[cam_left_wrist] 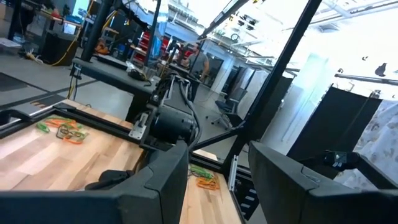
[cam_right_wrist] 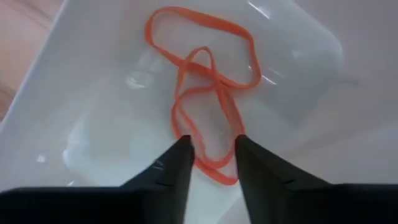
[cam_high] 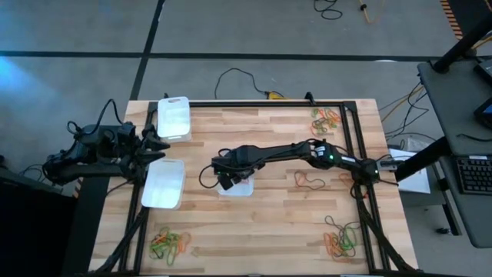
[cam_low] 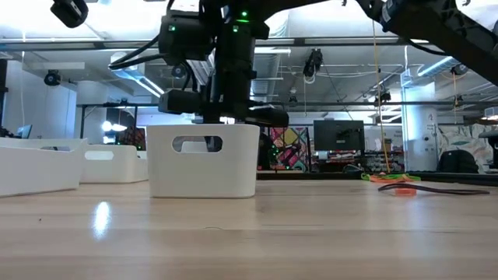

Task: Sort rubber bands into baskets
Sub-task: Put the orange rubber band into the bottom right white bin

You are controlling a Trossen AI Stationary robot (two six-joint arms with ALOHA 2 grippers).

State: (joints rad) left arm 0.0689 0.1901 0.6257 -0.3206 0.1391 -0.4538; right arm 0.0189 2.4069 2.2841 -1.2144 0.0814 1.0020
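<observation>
Inside the middle basket (cam_right_wrist: 74,124), orange rubber bands (cam_right_wrist: 205,93) lying just beyond the right pincer (cam_right_wrist: 212,152), fingers slightly parted.

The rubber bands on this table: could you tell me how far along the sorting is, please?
Barely begun. Orange rubber bands lie in the middle basket, with the right gripper open just above them. The left gripper waits open at the table's left edge. Mixed piles at the corners are left.
</observation>
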